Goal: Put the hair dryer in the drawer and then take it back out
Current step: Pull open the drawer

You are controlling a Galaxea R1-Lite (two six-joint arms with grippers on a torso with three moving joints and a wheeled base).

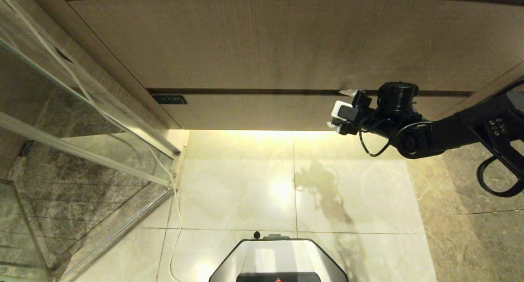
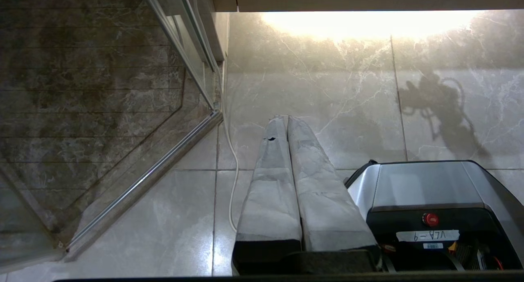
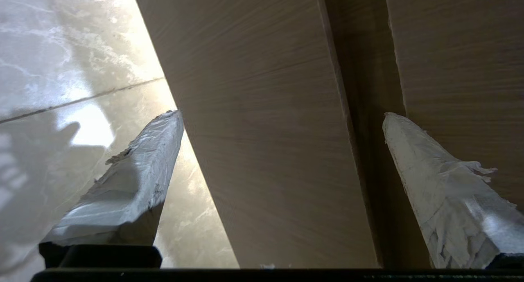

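The drawer [image 1: 262, 112] is the low light wood-grain front under the taller panel, and it is shut. My right gripper [image 1: 339, 109] is at the right part of that front and stands open. In the right wrist view the right gripper [image 3: 282, 115] straddles the drawer [image 3: 266, 130]. One finger [image 3: 139, 179] hangs past its lower edge over the floor. The other finger [image 3: 442, 192] sits by the dark gap along its upper edge. Nothing is between the fingers but the wood front. The hair dryer is out of view. My left gripper [image 2: 282, 119] hangs shut over the floor tiles.
A taller wood panel [image 1: 262, 44] rises above the drawer. A glass shower screen [image 1: 82, 151] stands at the left, and a white cord [image 1: 176, 216] runs down the floor beside it. A small black plate [image 1: 170, 99] sits on the left end of the drawer. My base [image 1: 278, 257] is near the tiles' front.
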